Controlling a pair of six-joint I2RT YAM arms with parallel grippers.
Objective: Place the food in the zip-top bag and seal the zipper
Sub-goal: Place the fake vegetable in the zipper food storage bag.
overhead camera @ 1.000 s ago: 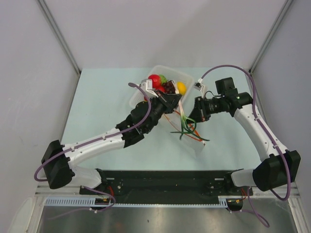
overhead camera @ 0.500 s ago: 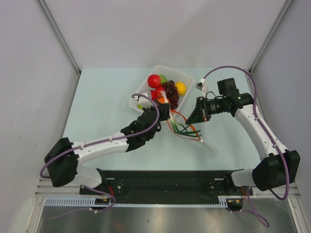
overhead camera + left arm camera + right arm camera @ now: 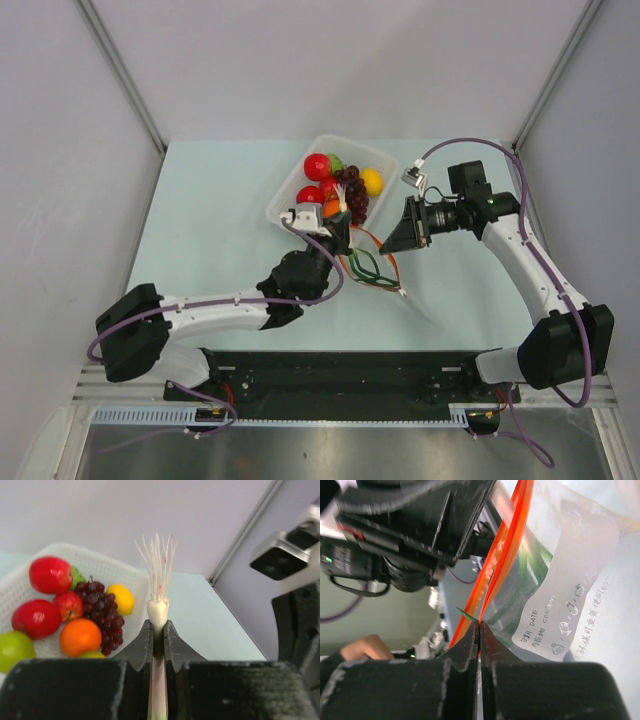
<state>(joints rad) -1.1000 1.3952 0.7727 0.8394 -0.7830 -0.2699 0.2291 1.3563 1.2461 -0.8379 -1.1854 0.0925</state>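
Note:
My left gripper (image 3: pixel 341 214) (image 3: pixel 158 630) is shut on a green-onion-like stalk (image 3: pixel 158 611), with its white bulb and root fibres sticking out past the fingertips. The stalk's thin green leaves (image 3: pixel 365 268) curl down inside the clear zip-top bag (image 3: pixel 400 285). My right gripper (image 3: pixel 393 243) (image 3: pixel 479 627) is shut on the bag's mouth edge at the orange-red zipper (image 3: pixel 506 545) and holds it up. Red apples (image 3: pixel 318 165), dark grapes (image 3: pixel 352 190), a yellow lemon (image 3: pixel 372 181), an orange (image 3: pixel 80 636) and a green fruit (image 3: pixel 12 647) lie in the white tray (image 3: pixel 285 190).
The tray stands at the back middle of the pale green table (image 3: pixel 200 230), just behind the left gripper. The bag's white date label (image 3: pixel 570 580) faces the right wrist camera. Grey walls close in the table on three sides.
The left arm has drawn back toward its base and lowered. The green leaves that hung loose over the table now lie curled inside the bag. The right gripper has shifted slightly.

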